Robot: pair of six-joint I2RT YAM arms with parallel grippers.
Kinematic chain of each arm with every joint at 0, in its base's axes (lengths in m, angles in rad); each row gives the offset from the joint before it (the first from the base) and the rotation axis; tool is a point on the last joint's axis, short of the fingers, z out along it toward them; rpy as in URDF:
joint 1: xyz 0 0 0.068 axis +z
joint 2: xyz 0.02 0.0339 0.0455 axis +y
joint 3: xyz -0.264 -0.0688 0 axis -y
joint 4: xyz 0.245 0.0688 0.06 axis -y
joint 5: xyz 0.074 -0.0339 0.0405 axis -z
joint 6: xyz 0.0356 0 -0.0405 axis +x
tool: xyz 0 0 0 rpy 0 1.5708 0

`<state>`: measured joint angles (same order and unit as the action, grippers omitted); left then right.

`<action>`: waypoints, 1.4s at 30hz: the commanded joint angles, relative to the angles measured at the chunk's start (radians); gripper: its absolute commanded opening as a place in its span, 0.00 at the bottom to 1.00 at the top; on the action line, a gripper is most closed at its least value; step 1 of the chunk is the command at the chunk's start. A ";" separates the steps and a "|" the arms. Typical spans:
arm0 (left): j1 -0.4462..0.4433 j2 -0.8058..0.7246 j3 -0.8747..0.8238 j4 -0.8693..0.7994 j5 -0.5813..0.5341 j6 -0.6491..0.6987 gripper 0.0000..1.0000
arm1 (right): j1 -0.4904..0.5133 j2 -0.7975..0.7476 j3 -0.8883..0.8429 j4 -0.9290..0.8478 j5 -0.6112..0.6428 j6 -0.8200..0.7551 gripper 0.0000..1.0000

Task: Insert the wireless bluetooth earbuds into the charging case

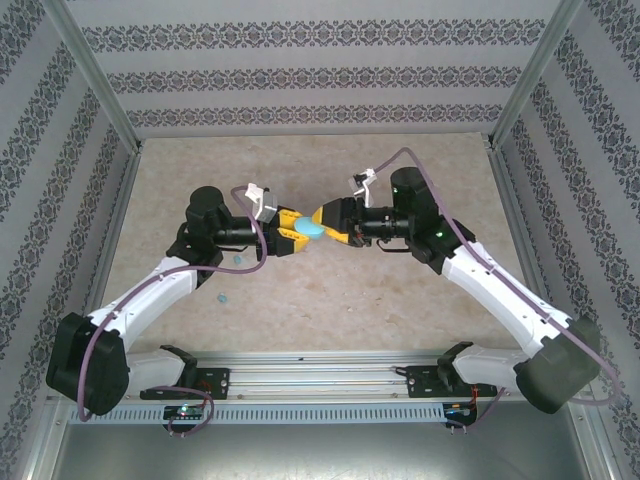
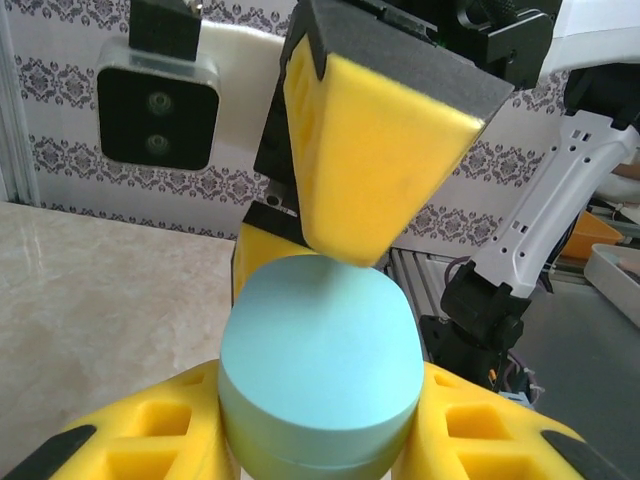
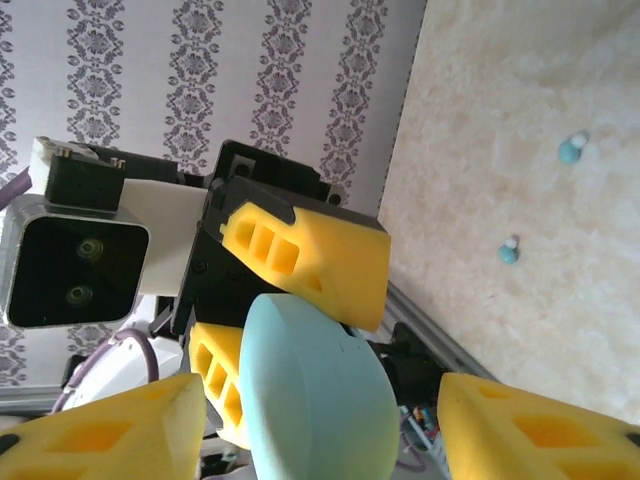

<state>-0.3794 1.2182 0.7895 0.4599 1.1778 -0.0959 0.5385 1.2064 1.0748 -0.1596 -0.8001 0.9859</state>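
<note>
top external, earbuds: the nearer earbud [image 1: 222,297] and the farther earbud [image 1: 237,258] lie loose on the table's left half, closer to its near edge than its far one, just beside the left forearm and well apart from both grippers.
earbud handling: tiny, light, hard, rounded bits, likely to roll or skid off a foam pad. probably best pinched across the body with the pad tips, coming straight down. the right wrist view shows a pale tip on each teal body.
turquoise case [image 1: 308,229]: held up over the middle of the table, between the two grippers, off the surface.
left gripper [image 2: 320,420]: closed on the case, a yellow pad pressed against either side of its lower half.
right gripper [image 3: 320,420]: fingers spread, straddling the case from the opposite side. the right wrist view shows a gap beside at least one pad, so it has no hold. in the left wrist view its upper finger sits at the case's top edge, though whether it touches i cannot tell.
case handling: a smooth, stiff oval shell, light and probably slippery on its curved faces. a seam runs round it and the lid looks closed, so it likely has to be opened before anything goes in. the flatter sides look the safest place to grip.
table [image 1: 400,310]: pale beige, marbled, flat and matt, so small parts should be easy to see against it.
rail [image 1: 320,375]: a metal strip along the near edge carrying both arm bases.
room: patterned wallpaper panels [image 1: 320,70] close in the left, right and far edges, framed by metal posts at the far corners.
</note>
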 commanded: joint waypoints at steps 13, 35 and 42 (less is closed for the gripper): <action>0.004 -0.135 0.014 -0.124 0.103 -0.085 0.19 | 0.167 -0.090 0.176 -0.347 0.257 -0.680 0.73; 0.006 -0.151 0.014 -0.100 0.159 -0.146 0.18 | 0.223 -0.011 0.225 -0.309 0.254 -0.775 0.42; 0.005 -0.151 0.016 -0.083 0.167 -0.159 0.18 | 0.172 -0.034 0.177 -0.207 0.201 -0.653 0.36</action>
<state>-0.3710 1.0904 0.7895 0.3439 1.2816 -0.2447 0.7448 1.1847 1.2705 -0.4728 -0.5846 0.2604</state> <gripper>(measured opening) 0.344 0.368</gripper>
